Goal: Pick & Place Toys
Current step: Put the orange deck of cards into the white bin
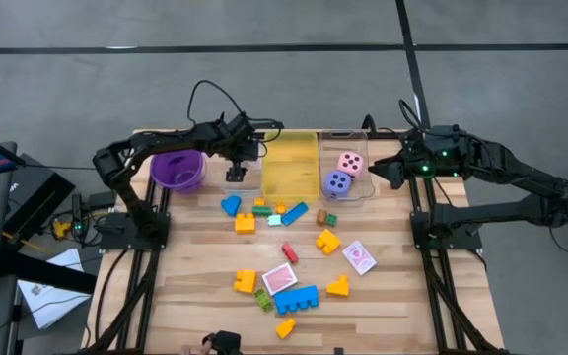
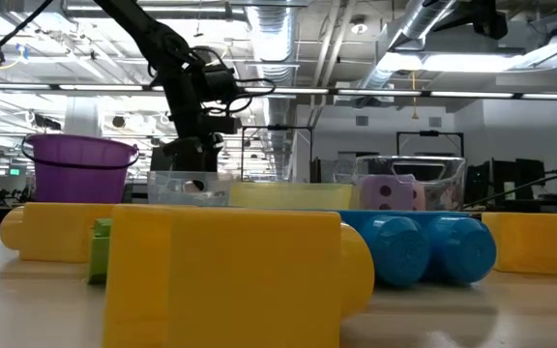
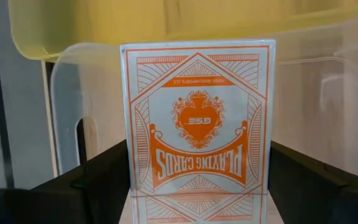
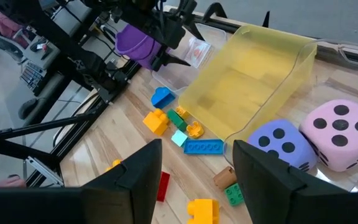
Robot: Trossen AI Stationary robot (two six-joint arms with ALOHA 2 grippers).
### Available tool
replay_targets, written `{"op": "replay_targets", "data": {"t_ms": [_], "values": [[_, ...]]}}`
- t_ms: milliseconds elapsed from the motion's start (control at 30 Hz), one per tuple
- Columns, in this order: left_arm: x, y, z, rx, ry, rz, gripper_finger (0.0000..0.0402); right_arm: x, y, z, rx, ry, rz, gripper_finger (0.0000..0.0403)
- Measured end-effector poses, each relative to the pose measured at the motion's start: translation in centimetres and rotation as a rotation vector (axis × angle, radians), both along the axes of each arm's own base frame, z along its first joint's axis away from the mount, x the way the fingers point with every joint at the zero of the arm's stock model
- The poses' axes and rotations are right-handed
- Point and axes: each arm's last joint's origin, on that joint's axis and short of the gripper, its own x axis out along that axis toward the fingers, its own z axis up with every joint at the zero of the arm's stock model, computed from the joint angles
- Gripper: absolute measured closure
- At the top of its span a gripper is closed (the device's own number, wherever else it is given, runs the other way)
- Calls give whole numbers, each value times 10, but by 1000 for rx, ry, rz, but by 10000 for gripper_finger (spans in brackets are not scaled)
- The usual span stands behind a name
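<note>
Wooden bench [image 1: 392, 296] carries the scatter; bins sit in a row along its far edge. Largest first: yellow bin [image 1: 291, 164] in the middle, looks empty. Clear bin on the right [image 1: 358, 189] holds the pink die [image 1: 350, 163] and the purple die [image 1: 336, 182], touching each other. A second clear bin [image 4: 188, 59], between the yellow bin and the purple bowl [image 1: 177, 170], sits under the left hand; can't tell what's in it, and nothing shows in the bowl.

Left hand [image 1: 236, 176] hangs over that clear bin, fingers clamped on the narrow side edges of a boxed deck of playing cards [image 3: 197, 124]. Deck judged light, stiff, slick from its wrap, so it could slip; holding it by the side edges seems right. Likely step: drop it in the bin below.

Right hand [image 4: 197, 168] waits at the right end of the bin row, fingers apart, holding nothing.

Still loose on the bench: long blue block [image 1: 296, 299], two more card packs [image 1: 359, 258] [image 1: 279, 279], yellow blocks [image 1: 327, 241], and smaller orange, green, red pieces near the yellow bin. Blocks judged hard, light, knobby; pinch across flat sides, not studs. Dice look foam-soft, squashable. Flat card packs lie low, hardest to get under; take by the edges.
</note>
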Motion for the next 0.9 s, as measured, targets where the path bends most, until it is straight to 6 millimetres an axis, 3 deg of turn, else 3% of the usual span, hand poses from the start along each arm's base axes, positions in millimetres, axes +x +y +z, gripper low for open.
{"op": "replay_targets", "data": {"t_ms": [900], "values": [[-6, 9, 0, 11, 3, 13, 82, 0, 0, 0, 0, 0, 0, 214]]}}
